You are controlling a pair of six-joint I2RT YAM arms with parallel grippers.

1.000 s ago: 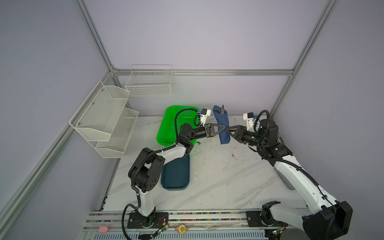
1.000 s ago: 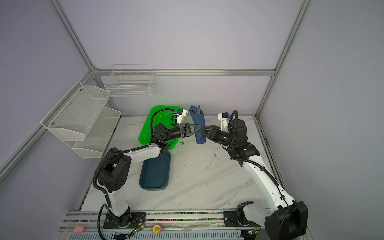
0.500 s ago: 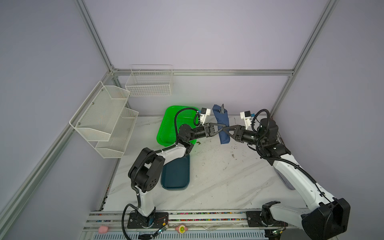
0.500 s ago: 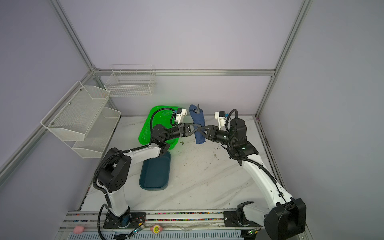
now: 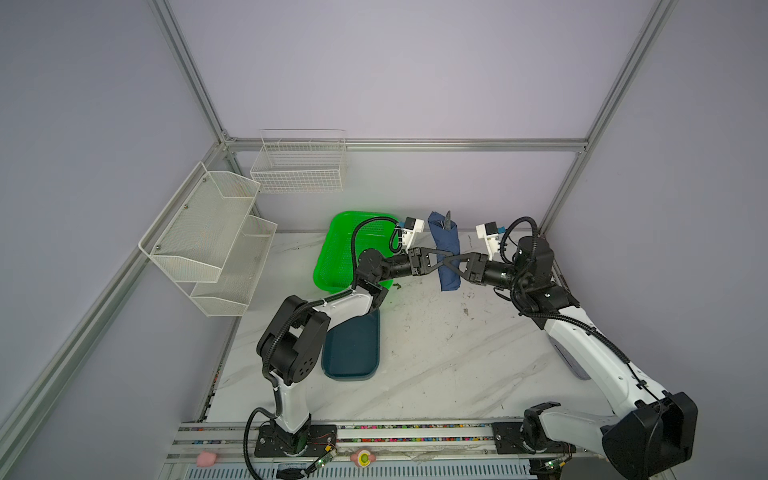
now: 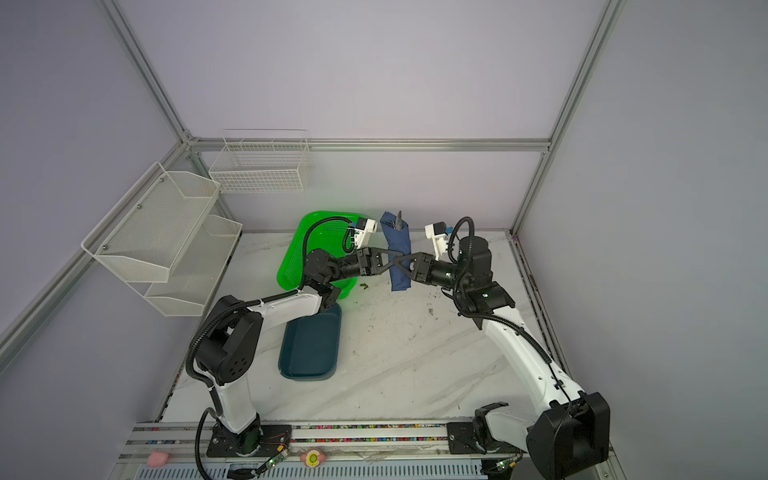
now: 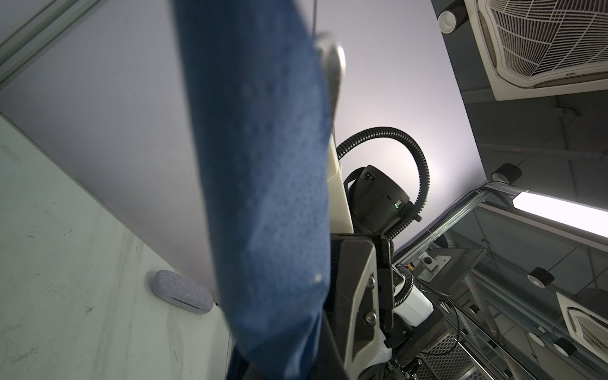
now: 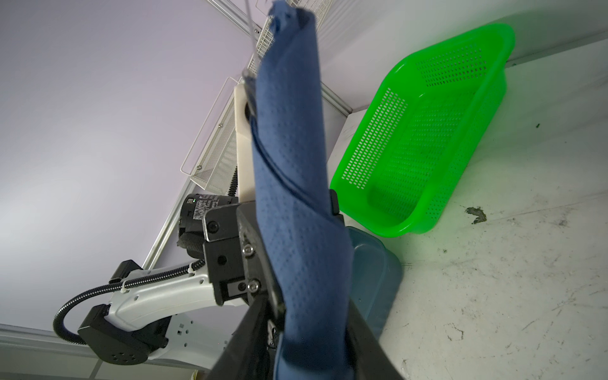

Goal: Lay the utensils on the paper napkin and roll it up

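The paper napkin is rolled into a navy tube and held upright above the table at the back. A silver utensil tip sticks out of its top; the rest of the utensils are hidden inside. My left gripper is shut on the roll from the left. My right gripper meets it from the right, with its fingers still part open around the roll. In the left wrist view the roll fills the middle, with a spoon-like end beside it.
A green perforated basket stands behind the left arm. The dark teal tray lies at front left. White wire racks and a wire basket hang on the walls. A grey case lies at the right.
The right gripper has moved a little left and narrowed its jaws around the roll. The left gripper has kept its hold and place.
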